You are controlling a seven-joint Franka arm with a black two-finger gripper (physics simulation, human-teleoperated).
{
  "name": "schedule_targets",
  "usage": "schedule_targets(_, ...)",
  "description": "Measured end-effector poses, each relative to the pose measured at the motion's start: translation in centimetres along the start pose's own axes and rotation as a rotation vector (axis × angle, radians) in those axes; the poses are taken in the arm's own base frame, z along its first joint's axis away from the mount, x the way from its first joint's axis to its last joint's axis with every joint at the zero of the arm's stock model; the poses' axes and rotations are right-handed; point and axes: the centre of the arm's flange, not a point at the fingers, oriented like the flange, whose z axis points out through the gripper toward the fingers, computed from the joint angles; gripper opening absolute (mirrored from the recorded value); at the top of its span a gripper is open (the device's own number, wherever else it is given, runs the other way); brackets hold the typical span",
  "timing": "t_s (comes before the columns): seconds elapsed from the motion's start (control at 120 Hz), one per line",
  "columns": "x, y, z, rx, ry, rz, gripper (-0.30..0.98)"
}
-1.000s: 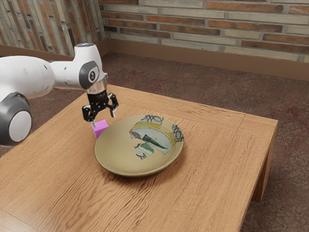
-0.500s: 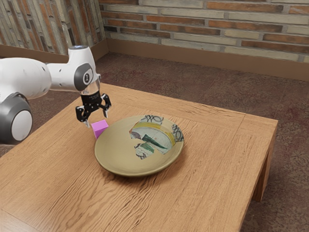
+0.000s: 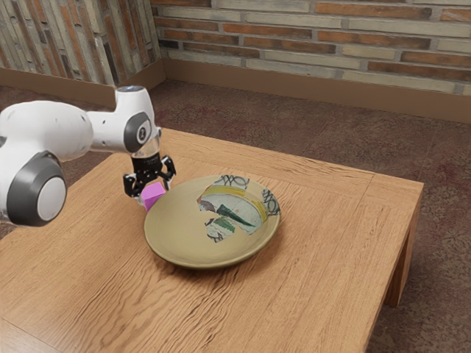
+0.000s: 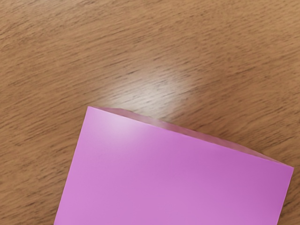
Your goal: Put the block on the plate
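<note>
Olive-tan glaze covers the plate [image 3: 188,239], which bears a painted patch. Just beside the plate, at the exterior view's left, is the pink block [image 4: 173,183]; above it the gripper [image 3: 154,195] straddles it, unclenched.

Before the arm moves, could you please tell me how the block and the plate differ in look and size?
The block is plain pink; the plate is olive-tan with a patterned patch. The block is boxy with straight edges; the plate is round and shallow. The block is much smaller than the plate.
</note>
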Motion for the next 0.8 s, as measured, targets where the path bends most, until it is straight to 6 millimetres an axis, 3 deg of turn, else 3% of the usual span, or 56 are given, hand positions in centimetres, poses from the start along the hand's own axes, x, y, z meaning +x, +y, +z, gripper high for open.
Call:
schedule_targets(0.2,0.4,-0.1,1.1,0.010,-0.003,-0.002,0.68)
schedule_targets(0.483,0.7,-0.2,1.1,0.013,0.002,-0.002,0.47)
schedule_targets(0.633,1.2,-0.5,-0.4,0.001,0.014,-0.009,0.39)
schedule_targets(0.8,3.6,-1.8,-2.4,0.003,0.056,-0.041,0.34)
